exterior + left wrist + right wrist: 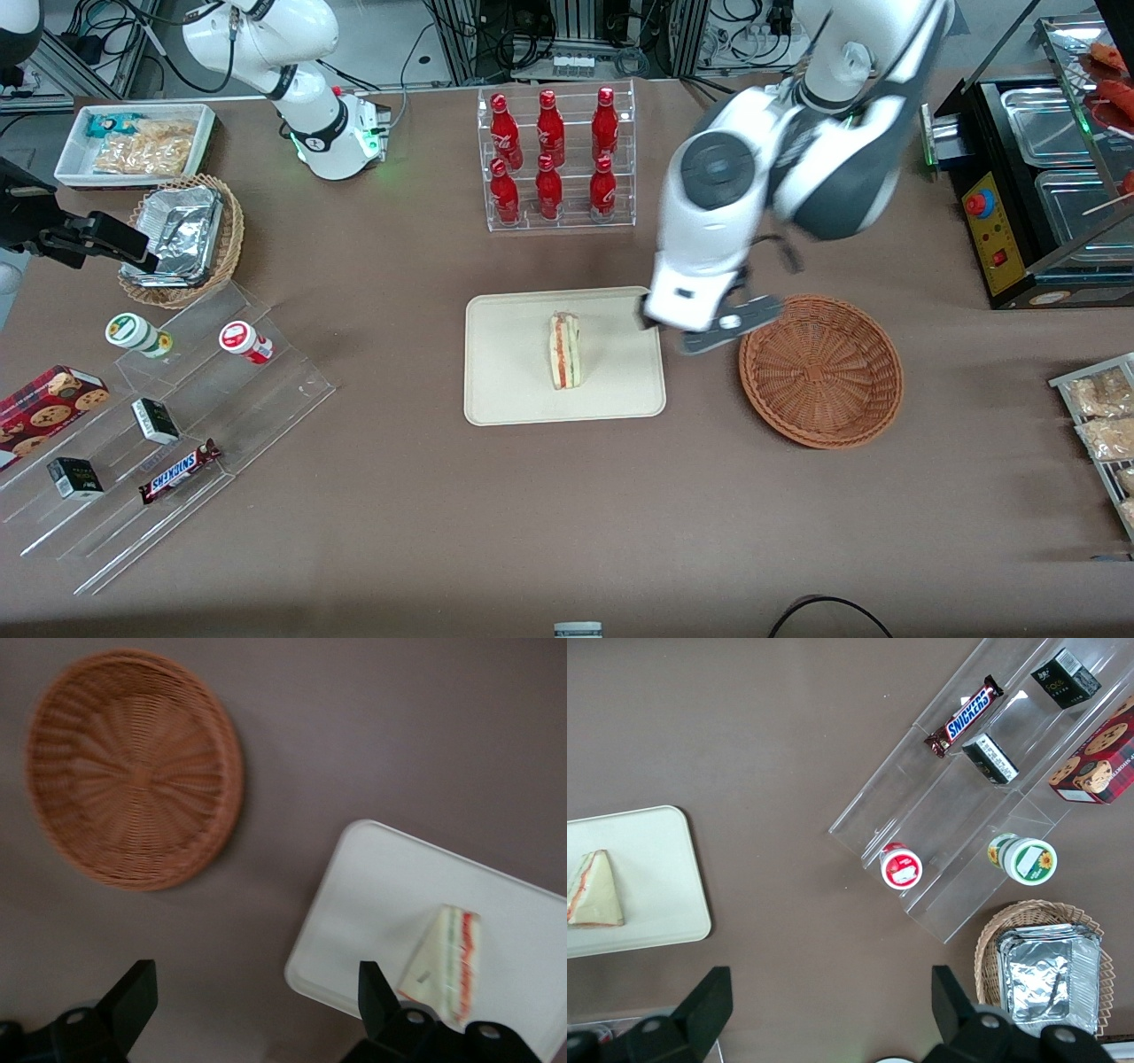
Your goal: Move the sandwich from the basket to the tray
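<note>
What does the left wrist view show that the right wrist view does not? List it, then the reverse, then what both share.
Only the left wrist view shows the round reddish-brown woven wicker basket, empty, and the left arm's gripper, open above the table.

Only the right wrist view shows the clear acrylic stepped display with the Snickers bar, and the lighter wicker basket holding foil containers.

Both show the flat cream-beige rectangular tray with the triangular white-bread sandwich lying on it.

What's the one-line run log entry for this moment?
triangular white-bread sandwich: on cream rectangular tray | reddish-brown round wicker basket: empty | left gripper: open, holding nothing, above table between tray and basket
</note>
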Motion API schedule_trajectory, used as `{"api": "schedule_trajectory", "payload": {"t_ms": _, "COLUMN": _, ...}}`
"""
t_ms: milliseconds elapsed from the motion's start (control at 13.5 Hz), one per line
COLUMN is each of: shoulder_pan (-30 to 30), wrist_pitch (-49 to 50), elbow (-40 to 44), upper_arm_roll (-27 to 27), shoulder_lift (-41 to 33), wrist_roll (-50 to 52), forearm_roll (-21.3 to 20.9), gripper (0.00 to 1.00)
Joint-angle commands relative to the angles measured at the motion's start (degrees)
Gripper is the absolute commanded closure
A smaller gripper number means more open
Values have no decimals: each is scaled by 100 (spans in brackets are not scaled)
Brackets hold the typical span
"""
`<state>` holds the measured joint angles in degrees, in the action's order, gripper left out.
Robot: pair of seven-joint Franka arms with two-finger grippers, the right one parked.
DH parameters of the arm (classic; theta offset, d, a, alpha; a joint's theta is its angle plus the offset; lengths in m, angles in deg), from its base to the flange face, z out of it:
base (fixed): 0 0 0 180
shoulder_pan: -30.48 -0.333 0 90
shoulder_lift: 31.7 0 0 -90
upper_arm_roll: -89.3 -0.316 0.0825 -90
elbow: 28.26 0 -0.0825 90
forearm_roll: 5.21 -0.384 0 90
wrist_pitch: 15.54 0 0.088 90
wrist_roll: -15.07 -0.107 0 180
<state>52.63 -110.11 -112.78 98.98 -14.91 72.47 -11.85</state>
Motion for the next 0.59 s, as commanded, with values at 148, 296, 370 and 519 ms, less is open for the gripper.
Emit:
{"api": "schedule_trajectory", "payload": {"t_ms": 148, "shoulder_pan": -1254, "wrist_pitch": 868, "elbow": -556, "upper_arm_roll": -72, "shoulder_lift": -1035, "wrist_roll": -1920, "forearm_roll": 101, "gripper": 0}}
{"api": "schedule_trajectory", "payload": {"t_ms": 296, "shoulder_pan": -1720, "wrist_pitch": 1192, "elbow": -679, "upper_arm_roll": -72, "shoulder_lift": -1360, "wrist_roll": -2826, "forearm_roll": 118, "gripper": 0}}
{"api": "schedule_trajectory", "payload": {"t_ms": 370, "shoulder_pan": -1897, "wrist_pitch": 1316, "elbow": -750, "upper_arm_roll": -72, "shoulder_lift": -1519, "wrist_roll": -3248, "forearm_roll": 119, "gripper": 0}}
{"api": "schedule_trajectory", "payload": {"t_ms": 519, "shoulder_pan": -2222, "wrist_pitch": 1414, "elbow": -995, "upper_arm_roll": -80, "shoulder_lift": -1887, "wrist_roll": -3856, "forearm_roll": 127, "gripper": 0}}
